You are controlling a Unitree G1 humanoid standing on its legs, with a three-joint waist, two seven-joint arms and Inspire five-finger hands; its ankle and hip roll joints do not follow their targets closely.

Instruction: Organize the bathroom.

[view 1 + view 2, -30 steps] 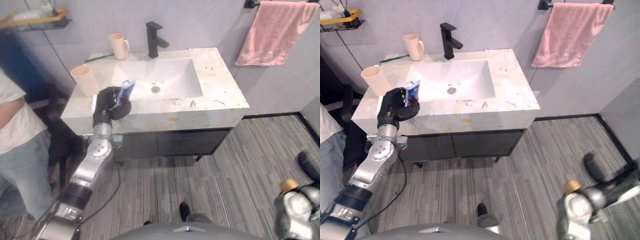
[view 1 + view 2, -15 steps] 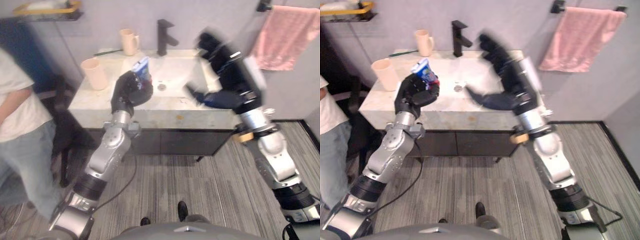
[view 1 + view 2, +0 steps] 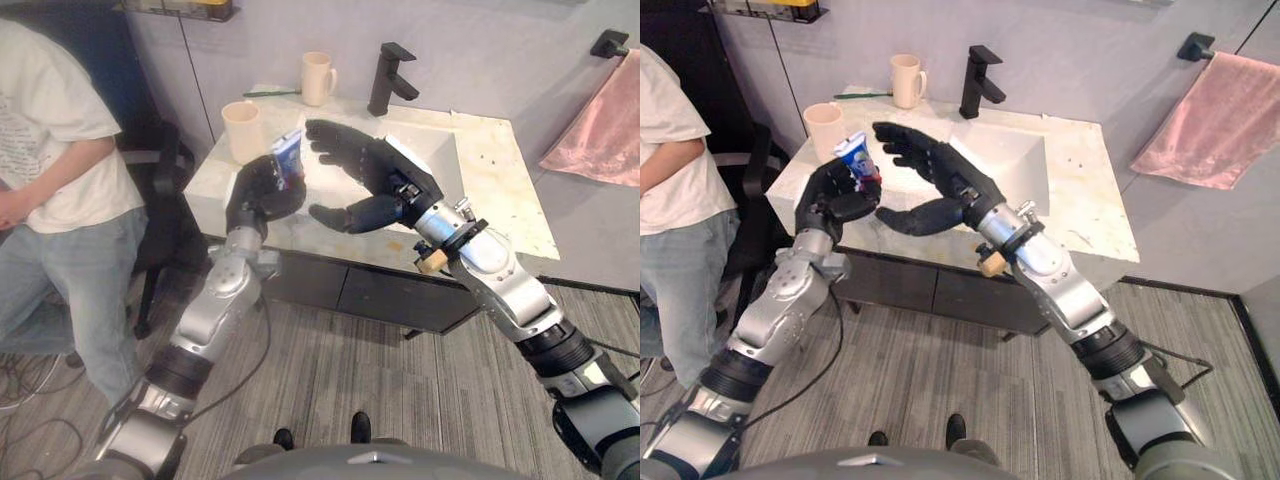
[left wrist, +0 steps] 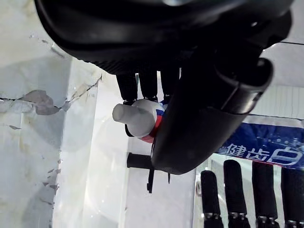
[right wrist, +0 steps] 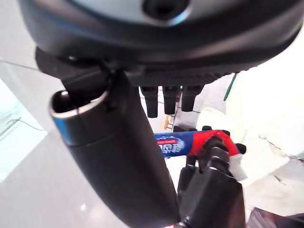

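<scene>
Left hand [image 3: 837,200] is curled round a toothpaste tube [image 3: 857,158], held up over the front left corner of the table [image 3: 1080,215], crimped blue end up, white cap down by the fingers per the left wrist view. Right hand [image 3: 940,180] has fingers straight and spread, thumb apart, palm toward the tube, just beside it, not touching as far as I can tell. Handling guess: tube is light, soft-walled, will buckle or squirt if squeezed mid-body; plastic skin looks slick. Best hold is low near the stiff shoulder and cap, or across the flat crimp; the free blue end above the left hand is where the right hand could pinch if a handover is the plan. Keep grip force low. Likely target is a cup: the near cup [image 3: 824,126] stands on the left edge of the table, close behind the left hand; a mug [image 3: 906,80] sits further back by the wall with a green toothbrush [image 3: 862,95] lying beside it. Black faucet [image 3: 980,82] stands behind the white sink basin [image 3: 1015,160]. Table top is pale marble-look, hard and smooth, some specks and stains on the right side; anything dropped will slide. Room: pink towel [image 3: 1215,125] hangs on the right wall, wire shelf [image 3: 765,9] top left, grey plank floor [image 3: 920,385]. A person [image 3: 670,190] stands close at the left, near the left arm's swing path, so watch clearance there.
</scene>
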